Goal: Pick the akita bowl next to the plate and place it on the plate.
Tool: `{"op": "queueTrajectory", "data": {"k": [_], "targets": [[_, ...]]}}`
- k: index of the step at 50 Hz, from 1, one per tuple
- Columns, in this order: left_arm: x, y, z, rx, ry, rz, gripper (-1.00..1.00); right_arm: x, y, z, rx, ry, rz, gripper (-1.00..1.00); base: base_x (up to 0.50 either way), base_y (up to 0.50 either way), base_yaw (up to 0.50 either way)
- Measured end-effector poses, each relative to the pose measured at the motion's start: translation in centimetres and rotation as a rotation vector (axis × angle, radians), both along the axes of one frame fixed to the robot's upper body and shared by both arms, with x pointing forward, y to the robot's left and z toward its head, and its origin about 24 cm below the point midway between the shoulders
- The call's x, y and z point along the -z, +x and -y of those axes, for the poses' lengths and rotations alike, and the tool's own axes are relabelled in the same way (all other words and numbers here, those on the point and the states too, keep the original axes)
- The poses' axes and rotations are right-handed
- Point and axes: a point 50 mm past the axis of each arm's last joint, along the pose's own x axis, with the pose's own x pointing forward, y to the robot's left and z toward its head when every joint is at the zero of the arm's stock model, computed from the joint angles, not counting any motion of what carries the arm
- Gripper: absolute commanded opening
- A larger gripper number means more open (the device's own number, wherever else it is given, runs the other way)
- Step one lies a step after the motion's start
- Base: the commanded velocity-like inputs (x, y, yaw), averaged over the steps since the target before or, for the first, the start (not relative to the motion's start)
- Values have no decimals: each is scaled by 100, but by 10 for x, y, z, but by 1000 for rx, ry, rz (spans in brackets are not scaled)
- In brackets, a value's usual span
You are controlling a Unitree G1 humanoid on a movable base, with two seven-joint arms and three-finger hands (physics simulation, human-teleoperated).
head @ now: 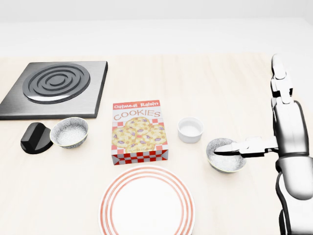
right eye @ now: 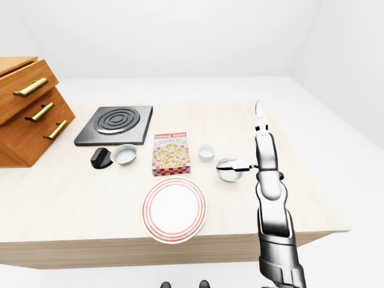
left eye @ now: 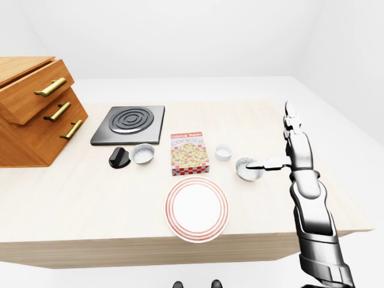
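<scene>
my right hand [head: 287, 125] is spread wide and has hold of nothing. its long fingers [head: 279, 78] point straight toward the top of the head view. the thumb [head: 244, 148] sticks out sideways to the left, with its tip over the inside of the bowl [head: 222, 162]. i cannot tell whether the thumb touches the bowl or only hangs above it.

the bowl sits upright on the table [head: 220, 83], to the right of the plate [head: 146, 205] and a little higher in the view, near it but apart. the plate, white with red rings, lies at the bottom centre.

just above the plate lies a cookie box [head: 139, 131], and a small white cup [head: 190, 129] stands between the box and the bowl. at the left a second bowl [head: 69, 132] sits beside a black object [head: 35, 137], below the dark burner [head: 56, 85]. in the left-eye view a wooden drawer chest [left eye: 30, 114] stands at the table's left end.
</scene>
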Motion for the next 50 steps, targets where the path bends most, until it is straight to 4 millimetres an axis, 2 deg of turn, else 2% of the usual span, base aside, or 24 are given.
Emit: {"op": "queueTrajectory", "data": {"k": [6,10,22,27,50], "targets": [[3,0,0,4,-11,-2,100,-26,-3,9,47,-229,161,100,0,0,0],[3,1,0,6,-14,0,100,-37,-5,17,126,-367,195,100,0,0,0],[6,1,0,11,-26,0,100,-49,-15,27,263,-637,208,100,0,0,0],[8,2,-1,13,-35,-1,100,-47,-20,27,282,-704,189,100,0,0,0],[13,3,0,22,-57,1,100,-10,-60,16,486,-1009,172,100,0,0,0]]}}
